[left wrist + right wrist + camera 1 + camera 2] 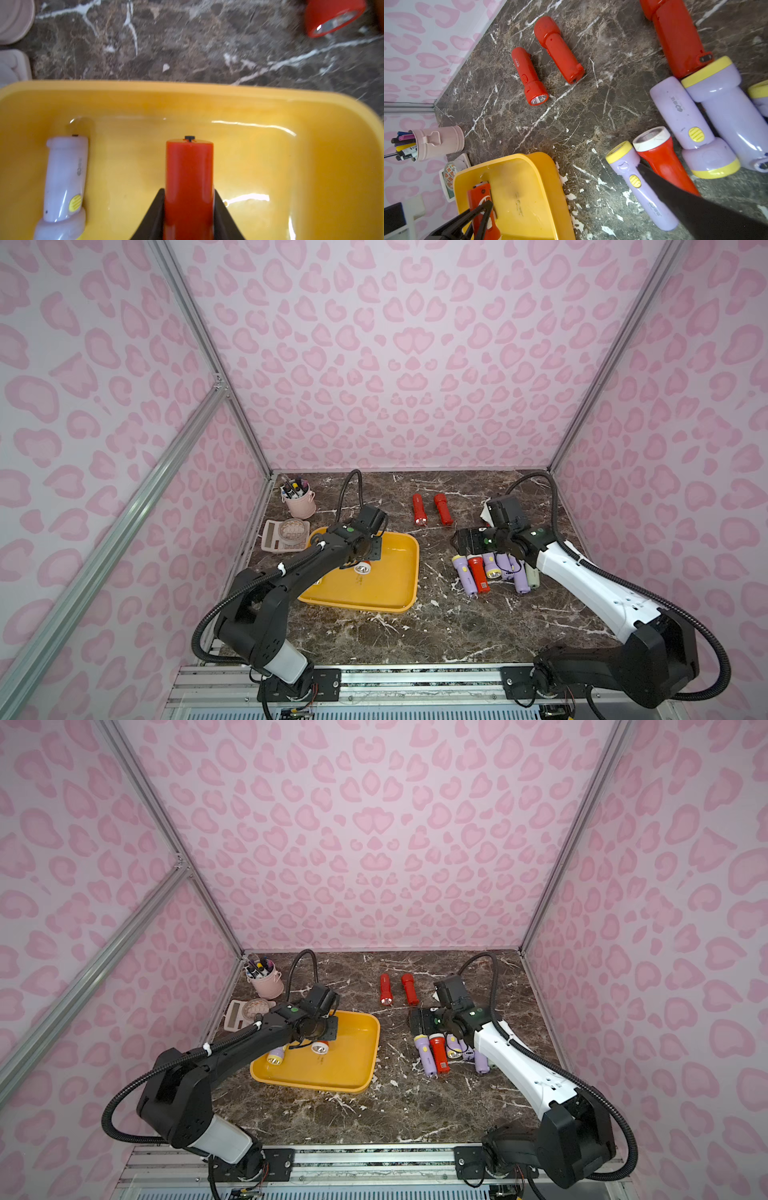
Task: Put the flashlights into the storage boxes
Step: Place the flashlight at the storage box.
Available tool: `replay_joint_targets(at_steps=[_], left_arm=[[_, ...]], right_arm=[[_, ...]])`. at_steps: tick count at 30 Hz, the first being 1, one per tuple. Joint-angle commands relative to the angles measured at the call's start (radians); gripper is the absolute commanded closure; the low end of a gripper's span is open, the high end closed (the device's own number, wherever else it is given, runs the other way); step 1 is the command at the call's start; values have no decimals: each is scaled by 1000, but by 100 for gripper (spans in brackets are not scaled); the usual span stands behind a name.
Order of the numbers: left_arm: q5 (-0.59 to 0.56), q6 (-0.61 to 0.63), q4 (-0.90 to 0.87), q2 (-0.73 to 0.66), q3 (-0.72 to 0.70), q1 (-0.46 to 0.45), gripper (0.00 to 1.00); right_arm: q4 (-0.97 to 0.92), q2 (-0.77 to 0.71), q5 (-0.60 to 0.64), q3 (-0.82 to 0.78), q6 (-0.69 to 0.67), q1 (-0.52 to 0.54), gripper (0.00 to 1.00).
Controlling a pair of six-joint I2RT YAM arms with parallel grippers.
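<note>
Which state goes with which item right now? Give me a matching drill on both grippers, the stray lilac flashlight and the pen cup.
Items
1. left gripper
2. right gripper
3. stray lilac flashlight
4. pink pen cup

States
A. open, above the flashlight cluster on the table
B. upright in the far corner, near the calculator
C. shut on a red flashlight over the yellow tray
D. lying loose in the yellow tray

Pairs: 1-C, 2-A, 3-D, 4-B
</note>
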Motion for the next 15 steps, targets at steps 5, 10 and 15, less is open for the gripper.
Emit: replay_joint_targets(at_steps=[5,10,15], left_arm=[[-148,-17,18,-16,-104,0,76],[-259,-24,-28,87,-86,1,76],[-344,-20,-66,167,-37,-4,74]], right_arm=[[19,14,43,-21,28,55,1],[13,8,53,-22,26,70,1],[-2,-6,69,-23,16,70,0]])
